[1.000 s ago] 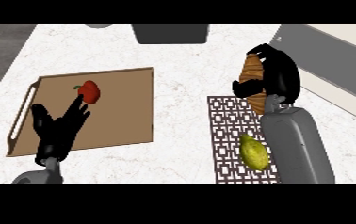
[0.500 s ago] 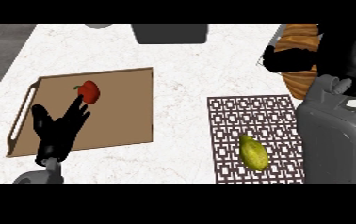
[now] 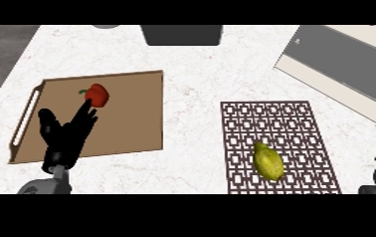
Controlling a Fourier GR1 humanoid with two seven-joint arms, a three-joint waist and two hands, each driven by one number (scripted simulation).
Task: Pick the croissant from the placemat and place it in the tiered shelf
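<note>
The croissant could not be seen anywhere in the head view, so where it was could not be told from this picture. The placemat (image 3: 279,146), a dark brown lattice mat, lay at the lower right of the frame on the pale speckled counter (image 3: 198,66), and on its lower middle part lay a yellow-green fruit (image 3: 268,161), its long axis running roughly up and down the picture. At the left of the frame lay a brown cutting board (image 3: 125,116) with a pale handle slot along its left edge, and a red bell pepper (image 3: 97,95) sat on its upper left part. The left hand (image 3: 66,139) showed at the lower left, over the board's lower left corner, fingers straight and spread upward, holding nothing; its fingertips ended just below the pepper, and whether they touched it could not be told. The right hand was mostly outside the view, with only small dark parts showing at the lower right edge. At the upper right corner lay a grey and cream slanted structure (image 3: 334,61); whether it was part of the tiered shelf could not be told. A dark grey container (image 3: 181,34) stood at the top middle.
</note>
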